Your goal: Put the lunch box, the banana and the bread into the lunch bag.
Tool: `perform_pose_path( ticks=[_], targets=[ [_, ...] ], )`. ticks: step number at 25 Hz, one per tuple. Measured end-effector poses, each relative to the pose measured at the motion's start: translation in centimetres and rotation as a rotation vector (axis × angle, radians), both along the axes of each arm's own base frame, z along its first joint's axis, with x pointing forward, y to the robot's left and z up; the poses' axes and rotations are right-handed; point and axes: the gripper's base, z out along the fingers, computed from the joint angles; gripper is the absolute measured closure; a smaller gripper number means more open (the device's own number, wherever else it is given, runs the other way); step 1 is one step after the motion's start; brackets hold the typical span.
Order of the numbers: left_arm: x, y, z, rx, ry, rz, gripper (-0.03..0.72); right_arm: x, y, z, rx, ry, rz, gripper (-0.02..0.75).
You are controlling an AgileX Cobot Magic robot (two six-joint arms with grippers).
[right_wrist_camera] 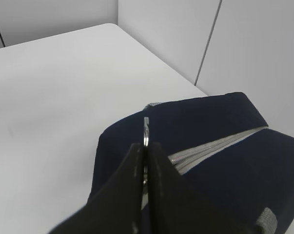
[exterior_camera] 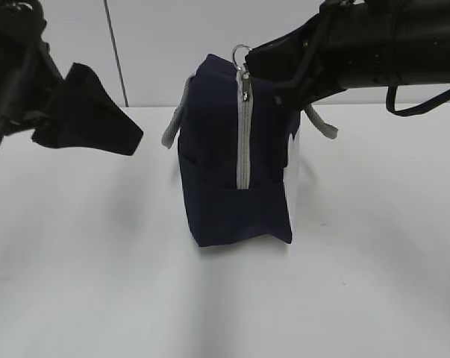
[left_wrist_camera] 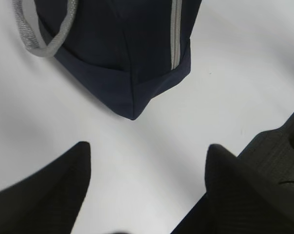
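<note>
The navy-blue lunch bag (exterior_camera: 236,164) stands on the white table, end-on to the exterior view, with its grey zipper (exterior_camera: 244,142) closed down that end. My right gripper (exterior_camera: 256,61) is at the bag's top and is shut on the metal ring pull (right_wrist_camera: 146,130) of the zipper. The bag also shows in the right wrist view (right_wrist_camera: 220,156). My left gripper (exterior_camera: 109,123) is open and empty, above the table left of the bag. In the left wrist view its fingertips (left_wrist_camera: 83,151) frame bare table below the bag's corner (left_wrist_camera: 132,78). The lunch box, banana and bread are out of view.
Grey strap handles (exterior_camera: 176,119) hang on both sides of the bag. A white wall with a dark seam (exterior_camera: 114,52) stands behind the table. The table's far edge (right_wrist_camera: 151,53) shows in the right wrist view.
</note>
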Motion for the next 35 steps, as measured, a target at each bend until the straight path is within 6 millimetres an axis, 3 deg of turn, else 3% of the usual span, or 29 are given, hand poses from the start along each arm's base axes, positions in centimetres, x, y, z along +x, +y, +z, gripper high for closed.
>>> perform_pose_path(
  ticks=[9, 15, 21, 27, 35],
  targets=[
    [0.3, -0.6, -6.4, -0.155, -0.115, 0.018, 0.193, -0.2, 0.9, -1.1, -0.007, 0.047, 0.116, 0.754],
    [0.6, -0.8, -6.4, -0.206, -0.175, 0.016, 0.193, 0.6, 1.4, -2.4, -0.012, 0.091, 0.139, 0.754],
    [0.7, -1.2, -7.3, -0.191, -0.127, -0.019, 0.193, 0.9, 1.3, -2.8, -0.016, 0.1, 0.135, 0.754],
    [1.1, -1.9, -9.3, -0.125, -0.089, -0.116, 0.225, 0.9, 1.3, -2.8, -0.015, 0.1, 0.135, 0.754],
    [2.3, -1.9, -10.2, -0.023, -0.216, -0.171, 0.233, 0.9, 1.3, -2.8, -0.015, 0.099, 0.138, 0.754]
  ],
)
